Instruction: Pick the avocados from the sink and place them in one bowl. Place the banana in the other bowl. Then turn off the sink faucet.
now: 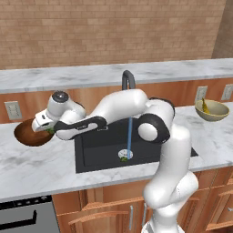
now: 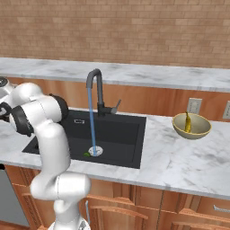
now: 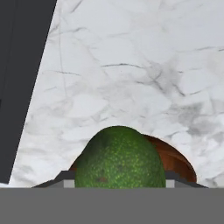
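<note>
Fingers (image 1: 50, 129) pinching small roundish green avocado (image 3: 119, 158) directly above dark reddish-brown glossy wooden bowl (image 1: 31, 134) on marble tabletop (image 1: 41, 168) left of black sink (image 1: 104, 150), prob. held there for release w/ 2nd avocado (image 1: 123, 158) by drain, water running.

The avocado (image 3: 120, 158) in the hand view is dark green with fine pebbled yellow-green speckling. Behind it, the wooden bowl (image 3: 175, 159) shows a glossy reddish brown. The counter (image 1: 41, 166) is white marble with grey veining. The sink (image 2: 121, 134) is flat black, its drain (image 2: 95, 151) silver, with a green fruit (image 2: 86, 154) at the drain's nine o'clock. The faucet (image 2: 96, 90) is dark grey, its water stream (image 2: 92, 121) blue. The other bowl (image 2: 192, 126) is pale beige-olive, holding a yellow banana (image 2: 187, 122). The wall (image 1: 109, 32) is tan brick.
</note>
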